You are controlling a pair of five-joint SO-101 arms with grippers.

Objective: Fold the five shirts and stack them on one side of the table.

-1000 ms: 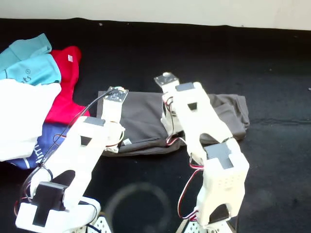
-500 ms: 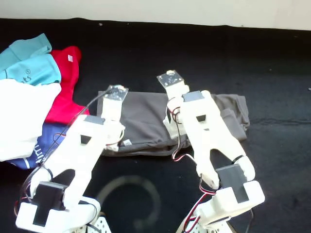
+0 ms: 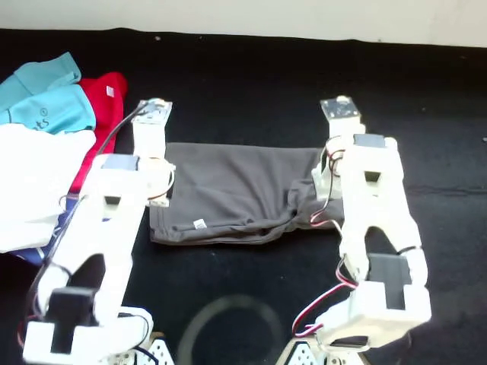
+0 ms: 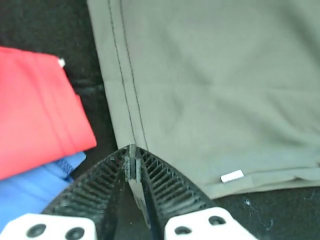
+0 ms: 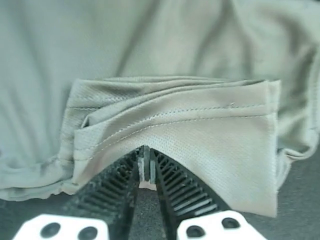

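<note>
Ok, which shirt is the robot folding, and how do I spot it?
Find the black table and look at its middle. The grey shirt lies partly folded there, with the left pincer and right pincer over its two ends. The heap of shirts beside it is bright and bunched; this one is plain grey.

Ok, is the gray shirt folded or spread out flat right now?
Partly folded. The gray shirt lies as a layered rectangle, and the right gripper is shut over a doubled-over flap of it.

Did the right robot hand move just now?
Yes. The right gripper slid sideways across the grey shirt, away from the red shirt.
</note>
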